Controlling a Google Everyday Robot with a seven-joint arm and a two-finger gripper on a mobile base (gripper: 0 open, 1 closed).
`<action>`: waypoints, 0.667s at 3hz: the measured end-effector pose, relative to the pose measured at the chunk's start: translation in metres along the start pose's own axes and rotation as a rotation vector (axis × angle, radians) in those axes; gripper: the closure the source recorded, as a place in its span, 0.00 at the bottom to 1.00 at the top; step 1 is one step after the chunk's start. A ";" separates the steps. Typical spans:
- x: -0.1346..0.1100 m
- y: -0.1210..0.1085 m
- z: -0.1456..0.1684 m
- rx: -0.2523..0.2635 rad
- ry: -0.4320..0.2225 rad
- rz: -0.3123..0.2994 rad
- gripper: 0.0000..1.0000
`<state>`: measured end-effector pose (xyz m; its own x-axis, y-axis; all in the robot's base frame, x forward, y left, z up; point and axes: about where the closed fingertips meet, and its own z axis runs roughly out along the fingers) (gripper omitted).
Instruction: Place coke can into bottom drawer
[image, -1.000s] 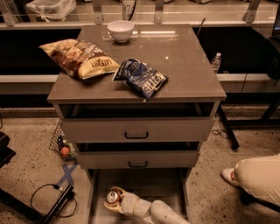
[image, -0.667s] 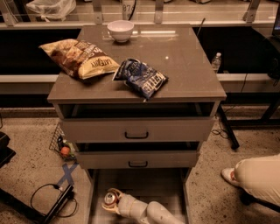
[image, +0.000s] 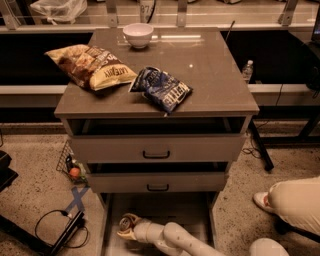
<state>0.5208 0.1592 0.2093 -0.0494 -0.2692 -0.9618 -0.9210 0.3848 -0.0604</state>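
Red coke can (image: 125, 221) lies tilted at the end effector (image: 129, 230) tip, seemingly pinched, inside bottom drawer (image: 186, 212).

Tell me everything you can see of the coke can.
The coke can is small, red, cylindrical, with a silver top tilted up and leftward. It is in the open bottom drawer, near its left wall, against the tip of the gripper, whose white arm reaches in from the lower right. Whether it rests on the drawer floor is unclear.
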 end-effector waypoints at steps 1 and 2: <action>0.001 -0.001 0.003 0.000 0.003 0.000 0.82; 0.001 0.000 0.004 -0.002 0.001 0.001 0.59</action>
<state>0.5220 0.1623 0.2075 -0.0503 -0.2702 -0.9615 -0.9219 0.3828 -0.0593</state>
